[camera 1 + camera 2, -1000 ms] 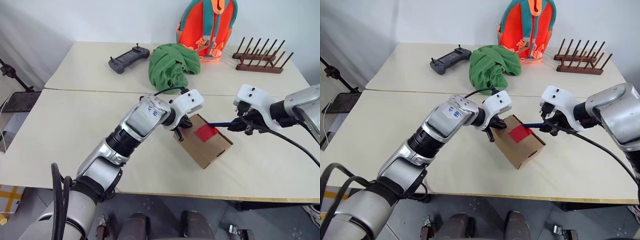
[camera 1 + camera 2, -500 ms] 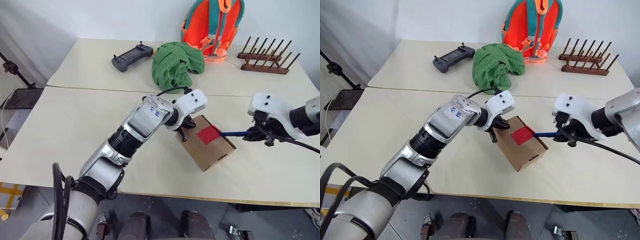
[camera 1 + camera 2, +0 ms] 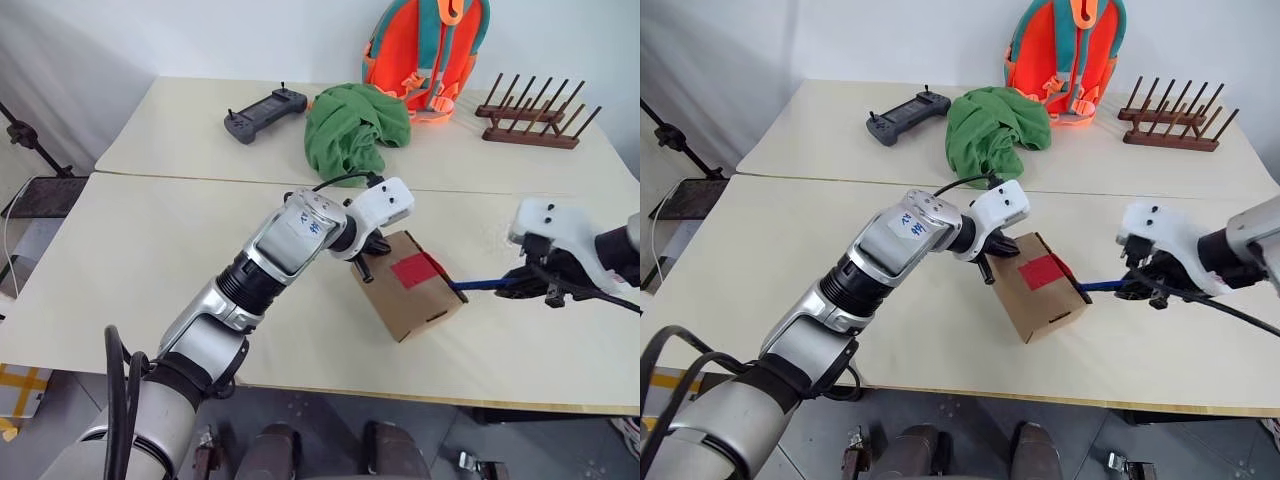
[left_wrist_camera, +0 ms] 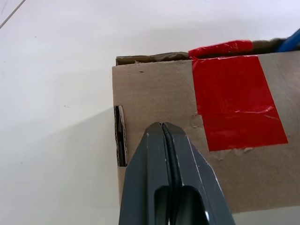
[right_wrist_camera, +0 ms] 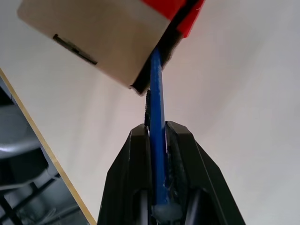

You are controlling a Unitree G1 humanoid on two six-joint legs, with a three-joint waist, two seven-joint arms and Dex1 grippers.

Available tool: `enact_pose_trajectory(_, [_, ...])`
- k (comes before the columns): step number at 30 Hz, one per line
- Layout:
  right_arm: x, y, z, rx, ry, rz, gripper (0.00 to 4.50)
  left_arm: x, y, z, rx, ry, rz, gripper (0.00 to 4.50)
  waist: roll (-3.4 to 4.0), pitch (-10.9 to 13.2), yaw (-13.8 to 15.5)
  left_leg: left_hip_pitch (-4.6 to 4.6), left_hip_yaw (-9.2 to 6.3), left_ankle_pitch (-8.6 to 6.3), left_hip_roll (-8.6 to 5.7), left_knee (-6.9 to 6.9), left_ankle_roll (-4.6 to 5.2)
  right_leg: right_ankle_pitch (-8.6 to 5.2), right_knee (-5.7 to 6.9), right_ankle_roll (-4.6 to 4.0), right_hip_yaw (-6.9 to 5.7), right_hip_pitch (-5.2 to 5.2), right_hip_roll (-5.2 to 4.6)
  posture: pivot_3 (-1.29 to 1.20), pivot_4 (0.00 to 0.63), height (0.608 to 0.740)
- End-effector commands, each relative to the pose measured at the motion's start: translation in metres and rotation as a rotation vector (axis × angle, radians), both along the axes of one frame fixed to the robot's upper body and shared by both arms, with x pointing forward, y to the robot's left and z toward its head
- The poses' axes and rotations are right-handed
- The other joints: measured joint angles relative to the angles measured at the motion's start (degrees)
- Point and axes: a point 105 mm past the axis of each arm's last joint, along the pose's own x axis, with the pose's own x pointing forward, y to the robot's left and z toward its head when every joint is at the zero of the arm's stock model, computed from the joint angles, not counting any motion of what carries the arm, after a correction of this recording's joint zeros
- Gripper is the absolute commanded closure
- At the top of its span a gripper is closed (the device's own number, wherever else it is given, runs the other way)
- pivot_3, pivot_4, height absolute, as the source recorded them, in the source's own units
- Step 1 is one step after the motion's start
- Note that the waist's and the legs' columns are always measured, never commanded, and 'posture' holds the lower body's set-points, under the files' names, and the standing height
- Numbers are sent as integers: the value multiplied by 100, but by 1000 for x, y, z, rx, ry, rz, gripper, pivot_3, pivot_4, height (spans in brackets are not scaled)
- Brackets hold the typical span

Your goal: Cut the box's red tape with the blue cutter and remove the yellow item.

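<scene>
Right wrist view: right gripper clamps blue cutter, tip hidden at box; left gripper closed.

Blue handwriting on the left arm's label is unreadable.

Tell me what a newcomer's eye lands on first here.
First, the brown box with red tape at the table's middle, the shut left hand pressed on its top. Then the right hand holding a blue cutter at the box's right edge.
</scene>
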Motion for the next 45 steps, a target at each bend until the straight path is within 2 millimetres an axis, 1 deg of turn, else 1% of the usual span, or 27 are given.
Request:
enact_pose_trajectory(1, [0, 6, 17, 69, -83, -7, 4328, 9, 16, -28, 84, 50, 85, 4471, -1, 0, 0, 0, 0, 0, 1, 1, 0, 0, 0, 0, 0, 0, 0, 0, 150, 740])
enact_pose_trajectory(5, [2, 11, 19, 142, -125, -31, 4328, 10, 14, -27, 81, 44, 74, 4471, 0, 0, -23, 4, 3, 1, 1, 4, 0, 3, 3, -2, 3, 2, 0, 0, 150, 740])
enact_pose_trajectory(9, [3, 16, 14, 161, -135, -39, 4328, 10, 11, -26, 80, 39, 64, 4471, 0, 0, -43, 11, 7, 9, 3, 3, -1, 14, 5, -10, 7, 3, 3, 0, 150, 740])
enact_pose_trajectory(15, [8, 19, 18, 196, -189, -54, 4328, 10, 10, -26, 82, 33, 51, 4471, 2, -1, -26, 8, 7, 16, 3, 2, 1, 24, 5, -8, 10, 0, 1, 0, 150, 740])
enact_pose_trajectory(18, [-3, 7, 2, 98, -160, -50, 4328, 8, 10, -29, 88, 34, 47, 4471, 2, -1, 20, -2, -1, 16, 3, -2, 1, 26, -6, -5, 2, 0, 1, 0, 150, 740])
enact_pose_trajectory(20, [-5, 10, 7, 153, -199, -31, 4328, 7, 9, -30, 91, 37, 39, 4471, 2, -1, 36, -9, -1, 14, 2, -4, 3, 28, 0, -1, 0, 0, 3, 0, 150, 740])
enact_pose_trajectory(23, [-3, 7, 14, 205, -280, -36, 4328, 6, 8, -30, 93, 38, 33, 4471, 0, 0, 57, -12, 8, 14, -7, -3, 9, 35, -9, 13, 4, 0, 2, 0, 150, 740])
enact_pose_trajectory(25, [-4, 5, 17, 233, -303, -43, 4328, 6, 7, -30, 93, 38, 32, 4471, 2, -1, 56, -11, 10, 15, -8, -2, 12, 36, -11, 13, 6, 2, 2, 0, 150, 740])
enact_pose_trajectory(28, [-6, -1, 26, 294, -340, -79, 4328, 6, 7, -31, 97, 37, 24, 4471, 2, -1, 81, -8, 8, 15, -6, -3, 12, 36, -27, 13, 6, 2, 3, 0, 150, 740])
enact_pose_trajectory(31, [-6, -8, 26, 314, -357, -118, 4328, 5, 6, -32, 99, 37, 20, 4471, 2, -1, 101, -10, 8, 15, -5, -3, 12, 36, -28, 13, 6, 2, 3, 0, 150, 740])
enact_pose_trajectory(33, [-5, -16, 19, 316, -351, -162, 4328, 5, 6, -32, 100, 38, 17, 4471, 2, -1, 106, -11, 8, 14, -6, -4, 13, 37, -26, 13, 6, 3, 3, 0, 150, 740])
enact_pose_trajectory(36, [0, -29, 0, 326, -348, -236, 4328, 6, 5, -32, 99, 38, 16, 4471, 1, -1, 108, -12, 8, 13, -7, -6, 15, 37, -23, 14, 4, 5, 4, 0, 150, 740])
enact_pose_trajectory(39, [8, -50, -27, 369, -376, -377, 4328, 6, 5, -31, 97, 36, 18, 4471, 0, -1, 107, -11, 9, 13, -15, -5, 16, 37, -23, 15, 3, 9, 5, 0, 150, 740])
enact_pose_trajectory(41, [10, -56, -34, 381, -397, -412, 4328, 7, 5, -31, 97, 36, 19, 4471, 4, -3, 105, -9, 9, 14, -20, -5, 17, 38, -21, 16, 4, 10, 5, 0, 150, 740])
enact_pose_trajectory(44, [18, -75, -51, 454, -450, -563, 4328, 6, 6, -31, 97, 35, 20, 4471, 13, -8, 102, -3, 13, 16, -22, -5, 20, 39, -17, 17, 9, 10, 4, 0, 150, 740])
enact_pose_trajectory(45, [19, -79, -56, 476, -458, -597, 4328, 6, 6, -31, 97, 36, 20, 4471, 13, -8, 100, -2, 12, 17, -25, -5, 19, 39, -19, 17, 7, 11, 5, 0, 150, 740])
